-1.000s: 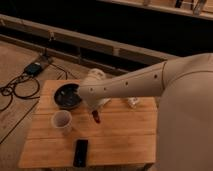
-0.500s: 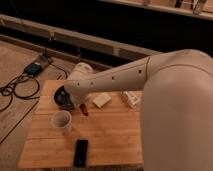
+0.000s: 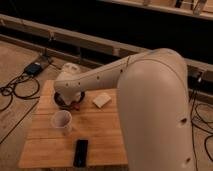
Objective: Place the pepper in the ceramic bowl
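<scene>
My gripper (image 3: 73,99) is at the end of the white arm that reaches in from the right. It hangs over the near right rim of the ceramic bowl (image 3: 60,99), at the table's far left. The gripper is shut on the pepper (image 3: 76,105), whose small dark red tip pokes out below the wrist, just above the bowl's edge. The arm hides most of the dark bowl; only its left, right and near rim show.
An off-white cup (image 3: 62,121) stands just in front of the bowl. A flat black slab (image 3: 80,152) lies near the front edge of the wooden table (image 3: 100,135). A pale flat packet (image 3: 102,100) lies mid-table. Cables and a box lie on the floor (image 3: 22,80) to the left.
The arm has swung left and back across the table, carrying the pepper from beside the cup to over the bowl's rim. The camera view has not shifted.
</scene>
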Robot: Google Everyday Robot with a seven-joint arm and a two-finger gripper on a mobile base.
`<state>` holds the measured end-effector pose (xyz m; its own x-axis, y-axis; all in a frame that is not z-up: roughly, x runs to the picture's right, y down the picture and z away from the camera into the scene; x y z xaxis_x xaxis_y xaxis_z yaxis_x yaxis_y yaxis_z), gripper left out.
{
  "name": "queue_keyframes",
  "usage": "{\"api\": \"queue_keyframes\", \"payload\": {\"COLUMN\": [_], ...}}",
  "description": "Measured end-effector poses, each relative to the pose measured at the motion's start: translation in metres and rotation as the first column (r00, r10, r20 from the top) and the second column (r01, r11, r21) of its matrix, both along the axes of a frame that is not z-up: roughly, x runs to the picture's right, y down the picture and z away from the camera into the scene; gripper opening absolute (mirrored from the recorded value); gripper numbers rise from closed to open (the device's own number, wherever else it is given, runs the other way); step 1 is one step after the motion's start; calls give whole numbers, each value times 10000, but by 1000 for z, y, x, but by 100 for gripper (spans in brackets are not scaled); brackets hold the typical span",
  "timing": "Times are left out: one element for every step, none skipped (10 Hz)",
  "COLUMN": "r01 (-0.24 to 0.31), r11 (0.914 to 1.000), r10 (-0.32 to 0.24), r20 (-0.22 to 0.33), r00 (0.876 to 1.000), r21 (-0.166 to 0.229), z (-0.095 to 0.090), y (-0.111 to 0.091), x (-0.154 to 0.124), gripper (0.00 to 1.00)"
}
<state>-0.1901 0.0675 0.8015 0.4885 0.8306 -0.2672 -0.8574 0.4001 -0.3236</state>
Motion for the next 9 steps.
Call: {"api": "queue_keyframes", "payload": {"r01": [175, 293, 378, 446, 470, 468, 424, 391, 344], "r11": [9996, 9979, 9958, 9920, 9880, 9826, 9774, 9747, 9734], "r10": [-177, -301, -390, -462, -481, -464, -400, -355, -301], "r20": [90, 126, 122, 106, 36, -60, -158, -204, -222], "r00": [9998, 9995, 9992, 9989, 9988, 9989, 9991, 9992, 9993], "r21": [226, 570, 835, 1181, 1472, 1800, 2072, 2199, 2265], "z": [5, 11, 14, 18, 21, 24, 27, 29, 30], "y": [-3, -8, -12, -17, -22, -26, -28, -28, -27], "x": [-5, -9, -12, -16, -16, -17, -18, -20, -21], "gripper": [0, 0, 0, 0, 0, 0, 0, 0, 0]}}
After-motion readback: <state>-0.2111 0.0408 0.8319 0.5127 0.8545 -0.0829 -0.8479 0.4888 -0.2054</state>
